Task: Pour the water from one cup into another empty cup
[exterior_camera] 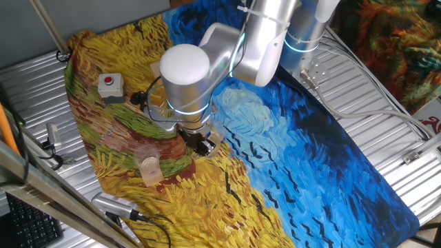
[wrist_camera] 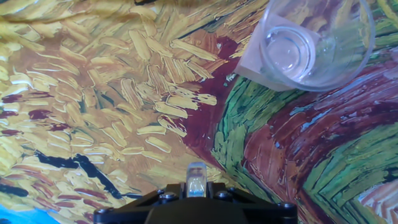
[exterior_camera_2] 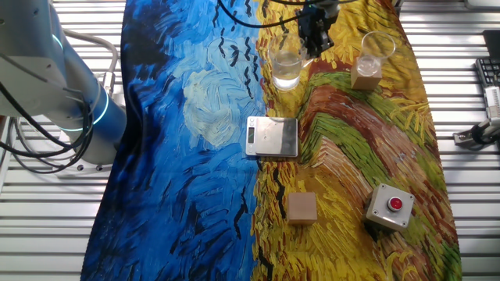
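Desk under a painted cloth [exterior_camera_2: 195, 117]. Clear tumbler [exterior_camera_2: 286, 62] upright near the cloth's far edge, a little water [exterior_camera_2: 286, 76] in its base. Clear cup [exterior_camera_2: 372, 56] upright on a peach-coloured block to one side, apart from it. Claw [exterior_camera_2: 316, 35] low just beside the tumbler, not gripping it; whether parted or closed, cannot tell. Also: scale [exterior_camera_2: 272, 136], wooden block [exterior_camera_2: 301, 208], red button box [exterior_camera_2: 390, 206].

The scene is lit evenly and brightly from above, and only soft, short shadows are cast. Small glare is seen on the white arm joint [exterior_camera: 185, 65]. In the hand view the gripper [wrist_camera: 196, 186] is fairly sharp.
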Controlling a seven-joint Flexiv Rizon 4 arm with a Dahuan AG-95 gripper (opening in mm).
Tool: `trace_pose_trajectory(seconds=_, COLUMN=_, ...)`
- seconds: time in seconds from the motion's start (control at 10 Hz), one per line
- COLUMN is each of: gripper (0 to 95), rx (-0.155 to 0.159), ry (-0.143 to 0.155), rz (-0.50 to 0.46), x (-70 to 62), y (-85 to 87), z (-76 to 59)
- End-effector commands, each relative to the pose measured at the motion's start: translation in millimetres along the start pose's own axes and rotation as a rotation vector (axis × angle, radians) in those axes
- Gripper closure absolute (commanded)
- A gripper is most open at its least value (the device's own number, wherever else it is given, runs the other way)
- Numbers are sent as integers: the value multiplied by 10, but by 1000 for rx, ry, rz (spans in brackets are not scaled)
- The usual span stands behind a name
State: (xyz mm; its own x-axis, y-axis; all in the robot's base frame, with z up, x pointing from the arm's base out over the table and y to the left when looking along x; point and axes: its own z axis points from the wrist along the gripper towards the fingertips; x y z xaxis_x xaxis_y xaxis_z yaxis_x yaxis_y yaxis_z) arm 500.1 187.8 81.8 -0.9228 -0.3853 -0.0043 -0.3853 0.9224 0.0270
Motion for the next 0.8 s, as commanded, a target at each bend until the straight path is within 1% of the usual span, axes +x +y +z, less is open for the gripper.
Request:
trace_pose_trajectory(seconds=0.1, gripper=950, rx=3, ry=-6, rz=-4, x=9, y=0, z=5)
trace_pose_trajectory(seconds=0.2, gripper=950, rx=3, ry=-18, rz=-7, x=9, y=1, z=6)
trace_pose_trajectory(seconds=0.3, gripper=950, rx=-8, ry=-25, rz=-5, x=4, y=3, z=10)
trace_pose_trajectory(seconds=0.4, gripper=950, rx=7, ry=2, rz=-9, x=1, y=5, z=12)
trace_pose_trajectory(seconds=0.5, gripper=950, rx=31, ry=19, rz=-19, x=1, y=5, z=12)
trace_pose_trajectory(seconds=0.6, gripper=950, rx=14, ry=5, rz=-21, x=0, y=5, z=12)
trace_pose_trajectory(seconds=0.7, gripper=950, rx=23, ry=-8, rz=-30, x=-1, y=5, z=13)
trace_pose_trajectory(seconds=0.8, gripper=950, rx=-6, ry=-34, rz=-31, x=-4, y=4, z=17)
